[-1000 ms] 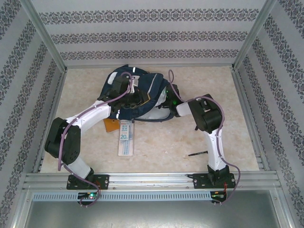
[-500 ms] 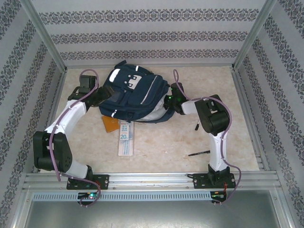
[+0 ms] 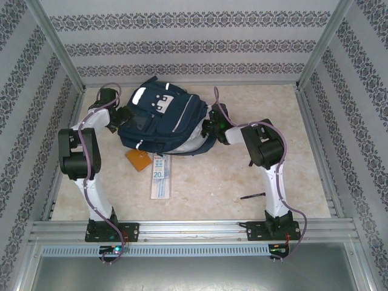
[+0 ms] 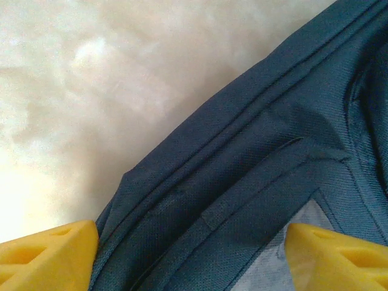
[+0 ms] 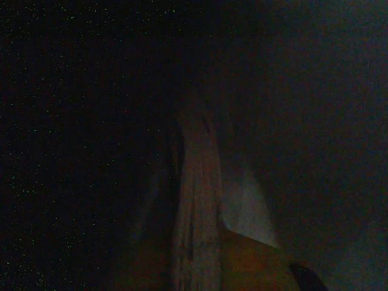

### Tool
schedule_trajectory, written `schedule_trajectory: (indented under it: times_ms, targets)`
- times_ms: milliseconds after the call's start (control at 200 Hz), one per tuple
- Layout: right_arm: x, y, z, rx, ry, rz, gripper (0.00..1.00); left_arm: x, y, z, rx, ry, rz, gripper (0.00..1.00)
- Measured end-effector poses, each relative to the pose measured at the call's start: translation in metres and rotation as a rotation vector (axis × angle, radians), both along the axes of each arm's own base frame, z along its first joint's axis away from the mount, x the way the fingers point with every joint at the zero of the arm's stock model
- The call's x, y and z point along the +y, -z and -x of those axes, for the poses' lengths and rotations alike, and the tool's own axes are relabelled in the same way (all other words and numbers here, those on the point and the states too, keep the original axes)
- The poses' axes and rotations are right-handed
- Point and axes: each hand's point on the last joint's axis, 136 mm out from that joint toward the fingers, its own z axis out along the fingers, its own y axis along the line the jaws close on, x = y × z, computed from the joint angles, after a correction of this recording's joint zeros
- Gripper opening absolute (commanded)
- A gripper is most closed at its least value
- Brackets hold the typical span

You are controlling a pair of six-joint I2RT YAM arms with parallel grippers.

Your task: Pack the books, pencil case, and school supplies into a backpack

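Note:
The dark navy backpack (image 3: 162, 116) lies flat at the back of the table, white patches facing up. My left gripper (image 3: 123, 116) is at its left edge, and the left wrist view has its yellow fingertips (image 4: 48, 257) wide open over the backpack's navy fabric (image 4: 242, 182). At the backpack's right edge my right gripper (image 3: 210, 128) is buried in dark cloth and shut on a pale fold of the backpack (image 5: 197, 200). The ruler pack (image 3: 160, 176) lies in front of the backpack, beside the orange square (image 3: 138, 160). The black pen (image 3: 253, 196) lies near the right arm. The books are hidden.
Patterned walls with metal posts enclose the table on three sides. A metal rail (image 3: 194, 230) along the near edge carries both arm bases. Bare tabletop (image 3: 212, 182) stretches between the ruler pack and the pen.
My left arm swung off the top of the backpack to its left edge and its gripper opened. The backpack shifted left and back. My right gripper closed at the right edge.

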Motion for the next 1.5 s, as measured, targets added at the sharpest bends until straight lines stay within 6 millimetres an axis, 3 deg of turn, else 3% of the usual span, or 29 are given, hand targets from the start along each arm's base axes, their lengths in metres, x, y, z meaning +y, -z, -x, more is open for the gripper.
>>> schedule_trajectory:
  times_ms: [375, 630, 859, 1029, 1339, 1504]
  targets:
    - [0.008, -0.002, -0.011, -0.018, -0.022, -0.035, 0.17, -0.022, 0.008, -0.018, -0.012, 0.149, -0.025, 0.73]
    - [-0.006, 0.007, -0.018, -0.013, 0.064, 0.051, 0.41, -0.039, 0.009, -0.028, -0.025, 0.229, -0.043, 0.73]
    - [-0.055, 0.000, -0.010, 0.028, 0.195, 0.231, 0.53, -0.060, 0.008, -0.033, -0.028, 0.289, -0.042, 0.70]
    - [-0.091, -0.003, -0.006, 0.048, 0.259, 0.363, 0.54, -0.067, 0.010, -0.035, -0.027, 0.308, -0.033, 0.70]
    - [-0.147, -0.037, 0.016, 0.026, 0.315, 0.539, 0.55, -0.073, 0.008, -0.045, -0.044, 0.324, -0.007, 0.71]
    - [-0.188, -0.045, 0.036, 0.030, 0.355, 0.672, 0.70, -0.078, 0.002, -0.050, -0.065, 0.338, 0.016, 0.71]
